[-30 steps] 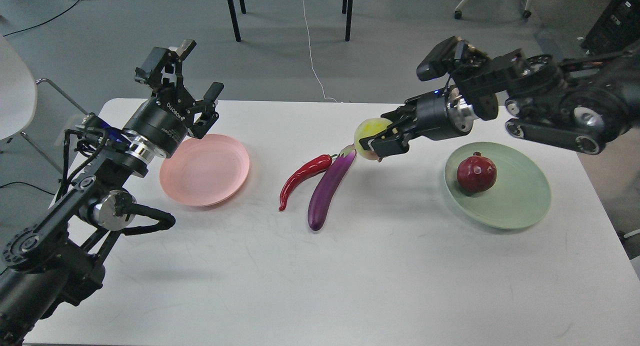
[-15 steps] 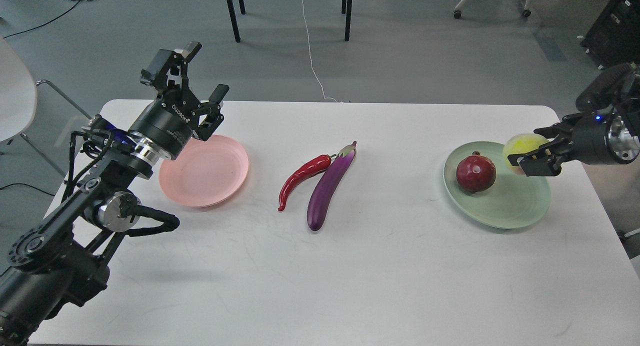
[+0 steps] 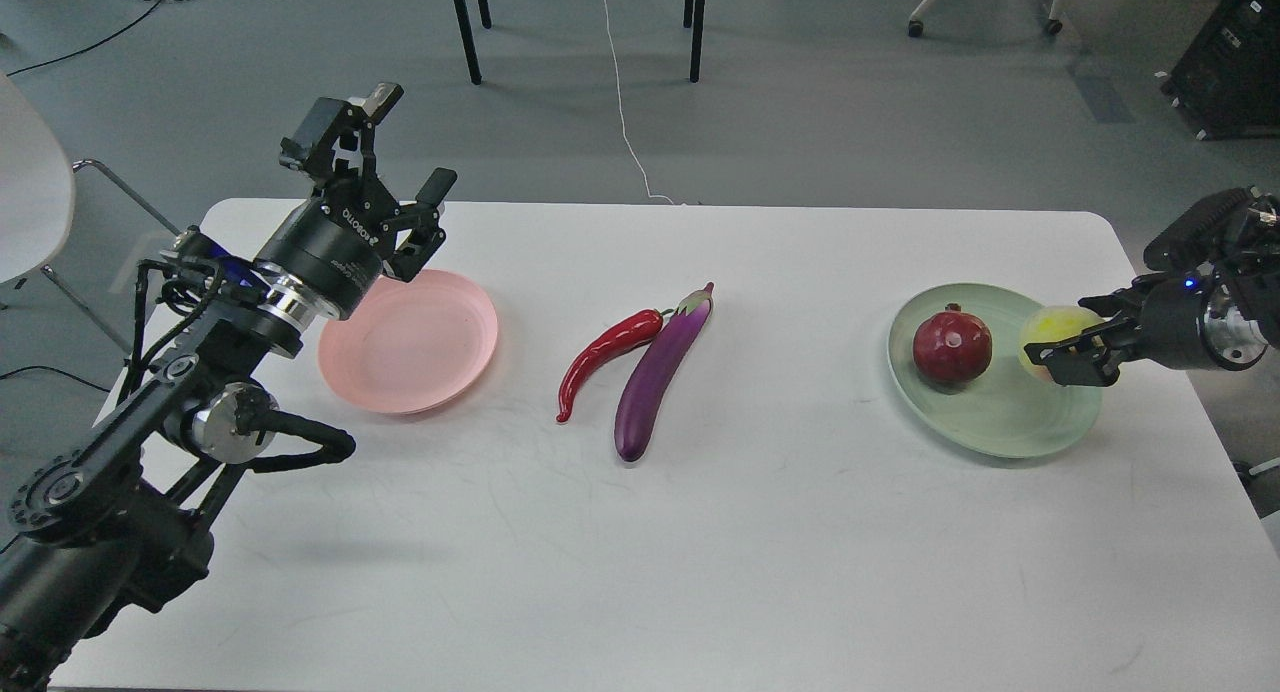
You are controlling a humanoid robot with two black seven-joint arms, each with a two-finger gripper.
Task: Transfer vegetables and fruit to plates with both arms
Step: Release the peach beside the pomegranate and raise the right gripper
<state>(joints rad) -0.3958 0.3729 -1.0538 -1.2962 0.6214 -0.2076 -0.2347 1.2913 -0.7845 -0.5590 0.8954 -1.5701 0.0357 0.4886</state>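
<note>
A red chili pepper [image 3: 603, 354] and a purple eggplant [image 3: 660, 370] lie side by side at the table's middle. A dark-red pomegranate [image 3: 952, 346] sits on the pale green plate [image 3: 985, 422] at the right. My right gripper [image 3: 1068, 348] is shut on the yellow-green peach [image 3: 1050, 330] and holds it low over the green plate's right part, beside the pomegranate. The pink plate [image 3: 410, 340] lies at the left with nothing on it. My left gripper [image 3: 395, 157] is open, raised above the pink plate's far left rim.
The white table [image 3: 640, 552] has rounded corners, and its right edge is close to the green plate. Chair legs [image 3: 465, 27] and cables lie on the floor beyond the far edge. A white chair [image 3: 30, 182] stands at the left.
My right gripper carried the peach from beside the eggplant's cap rightward to over the green plate, then lowered it a little. The left arm has barely moved.
</note>
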